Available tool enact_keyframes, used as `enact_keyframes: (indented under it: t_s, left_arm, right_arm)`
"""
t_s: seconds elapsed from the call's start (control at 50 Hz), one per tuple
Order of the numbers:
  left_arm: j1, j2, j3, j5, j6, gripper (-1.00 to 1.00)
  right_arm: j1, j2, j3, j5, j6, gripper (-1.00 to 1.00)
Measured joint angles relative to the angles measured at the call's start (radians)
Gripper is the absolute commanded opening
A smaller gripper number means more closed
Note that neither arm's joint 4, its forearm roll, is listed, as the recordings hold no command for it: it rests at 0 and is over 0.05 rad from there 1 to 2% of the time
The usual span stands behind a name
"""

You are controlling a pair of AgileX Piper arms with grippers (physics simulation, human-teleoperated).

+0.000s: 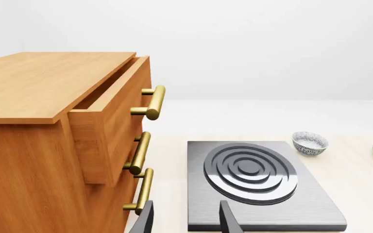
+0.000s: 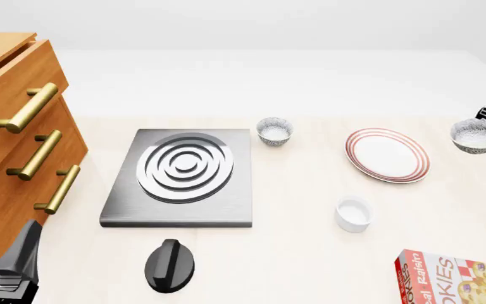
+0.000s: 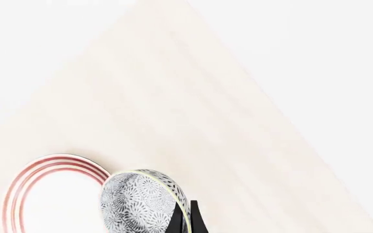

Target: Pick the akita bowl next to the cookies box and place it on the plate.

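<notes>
The right jaws (image 3: 185, 218) pinch the rim of the bowl (image 2: 474, 135), a small round dish, speckled white inside and dark-patterned outside, held above the pale wood-grain desk (image 2: 293, 253) just right of the plate (image 2: 386, 154). The plate is round and white with thin red rings, lying well beyond the red cookies box (image 2: 454, 278). The left jaws (image 1: 185, 219) stand spread before a brushed-metal burner (image 1: 251, 170).

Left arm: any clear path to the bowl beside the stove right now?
Probably yes. The left claw sits open at the table's near left, and only the flat stove lies between it and that bowl. Nothing tall stands in the way, though it looks like a long stretch.
</notes>
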Motion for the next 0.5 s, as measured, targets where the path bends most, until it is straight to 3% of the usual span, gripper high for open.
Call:
enact_keyframes:
  t_s: [0.5]
  left_arm:
    - [0.0, 0.0, 0.0, 0.0, 0.0, 1.0]
  right_arm:
    - [0.049, 0.012, 0.064, -0.044, 0.067, -1.0]
